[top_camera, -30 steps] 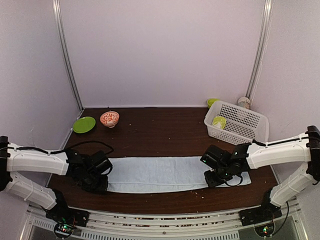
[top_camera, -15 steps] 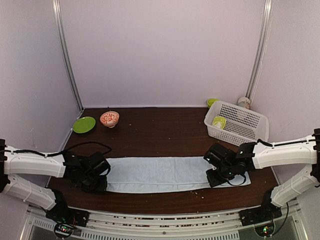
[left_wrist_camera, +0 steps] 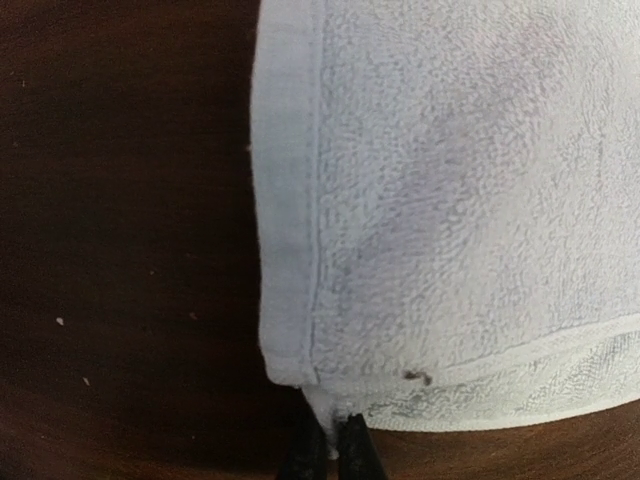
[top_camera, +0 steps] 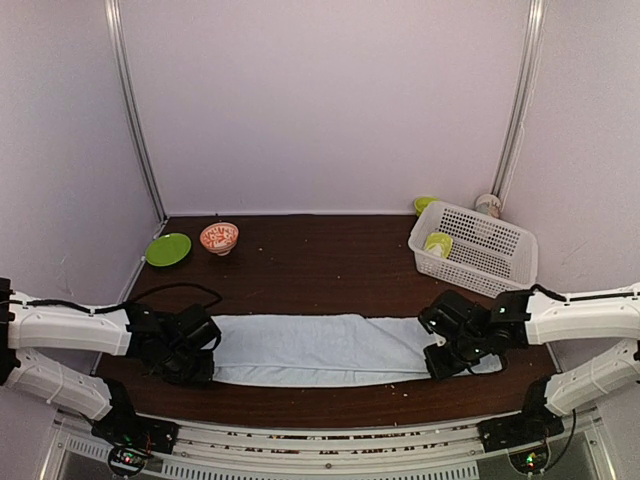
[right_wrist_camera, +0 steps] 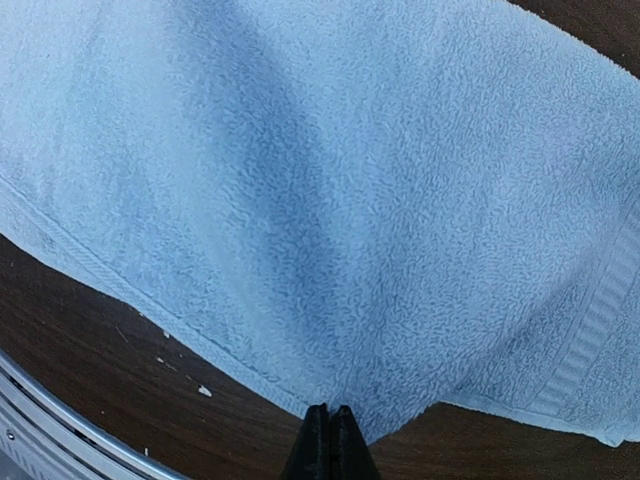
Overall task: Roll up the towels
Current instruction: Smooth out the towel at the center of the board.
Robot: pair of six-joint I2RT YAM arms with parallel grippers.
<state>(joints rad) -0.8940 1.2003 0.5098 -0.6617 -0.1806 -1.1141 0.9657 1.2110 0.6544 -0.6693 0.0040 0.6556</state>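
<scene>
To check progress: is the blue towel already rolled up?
No, the blue towel lies flat and spread out on the table.

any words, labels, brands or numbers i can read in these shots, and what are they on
None: no readable text in any of the three views.
Pale blue terry towel: no tag or print visible.
White slotted plastic basket: no label visible.
Small white bowl with red-orange pattern: decoration only, too small to tell any lettering.
Lime-green round plate: plain.
</scene>
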